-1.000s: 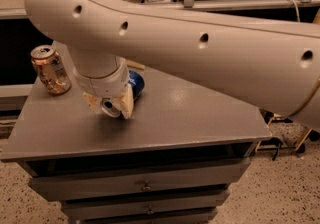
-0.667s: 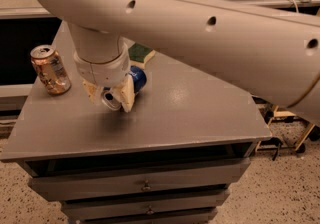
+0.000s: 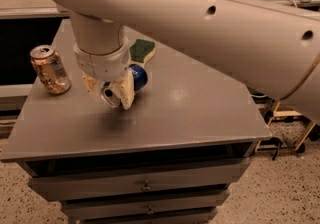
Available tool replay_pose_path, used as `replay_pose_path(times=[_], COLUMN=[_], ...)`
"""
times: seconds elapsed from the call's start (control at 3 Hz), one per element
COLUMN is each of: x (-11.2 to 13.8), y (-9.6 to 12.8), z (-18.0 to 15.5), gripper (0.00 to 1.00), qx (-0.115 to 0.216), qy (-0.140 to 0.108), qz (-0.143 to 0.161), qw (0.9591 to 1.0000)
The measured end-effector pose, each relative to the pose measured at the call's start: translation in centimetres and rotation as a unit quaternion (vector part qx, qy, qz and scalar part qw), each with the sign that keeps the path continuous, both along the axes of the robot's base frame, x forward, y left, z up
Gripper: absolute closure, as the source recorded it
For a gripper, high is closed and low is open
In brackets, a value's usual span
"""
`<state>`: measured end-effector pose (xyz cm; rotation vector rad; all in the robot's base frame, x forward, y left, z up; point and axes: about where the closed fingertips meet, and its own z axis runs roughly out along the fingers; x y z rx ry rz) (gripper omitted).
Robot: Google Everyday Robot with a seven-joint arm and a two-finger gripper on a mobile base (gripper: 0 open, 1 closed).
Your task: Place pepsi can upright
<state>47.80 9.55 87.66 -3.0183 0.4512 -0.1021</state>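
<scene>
The pepsi can [image 3: 136,77] is dark blue and lies on its side between my fingers, with one silver end facing the camera. My gripper [image 3: 109,93] hangs from the big white arm over the left middle of the grey cabinet top [image 3: 200,108] and is opening at the can. The cream fingertips [image 3: 126,94] are moving apart. The can seems to be resting on the surface, with a shadow below it. Its logo is hidden by the gripper.
An orange-gold can [image 3: 50,69] stands upright near the left edge. A green sponge [image 3: 142,49] lies behind the gripper. The white arm [image 3: 215,23] spans the upper right. Drawers [image 3: 145,185] are below the front edge.
The gripper has risen slightly and the arm has swung upward. The green sponge behind it now shows more. The orange-gold can has not moved.
</scene>
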Motion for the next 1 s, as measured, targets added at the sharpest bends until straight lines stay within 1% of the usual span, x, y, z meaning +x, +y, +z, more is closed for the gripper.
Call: replay_pose_path(times=[0.33, 0.67, 1.0], x=[-0.6, -1.7, -2.0], y=[-0.5, -0.5, -0.6], z=[-1.7, -3.7, -4.1], gripper=[0.13, 0.00, 0.00], qx=[-0.011, -0.019, -0.021], qy=[0.018, 0.038, 0.042], qz=[-0.009, -0.010, -0.011], qw=[0.9997, 0.9990, 0.9988])
